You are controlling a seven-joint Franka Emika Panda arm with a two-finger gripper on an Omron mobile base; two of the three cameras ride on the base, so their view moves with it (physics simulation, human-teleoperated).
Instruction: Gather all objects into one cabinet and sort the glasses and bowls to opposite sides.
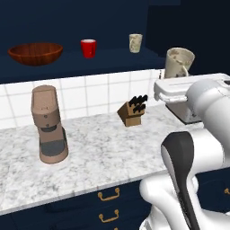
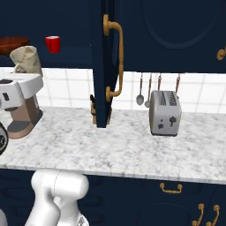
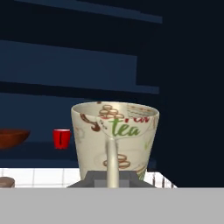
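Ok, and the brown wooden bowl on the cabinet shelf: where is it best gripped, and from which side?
Probably at the near rim of the wooden bowl, pinched across its wall, coming from the open front and slightly above. It stands upright, wide and shallow, likely too wide to span, and the red cup stands apart on its right.

A grey-white marble counter runs under a white tiled wall, with navy drawers and gold handles below. On it stand a brown coffee machine, a knife block and a toaster. Utensils (perhaps spoons) hang beside it.
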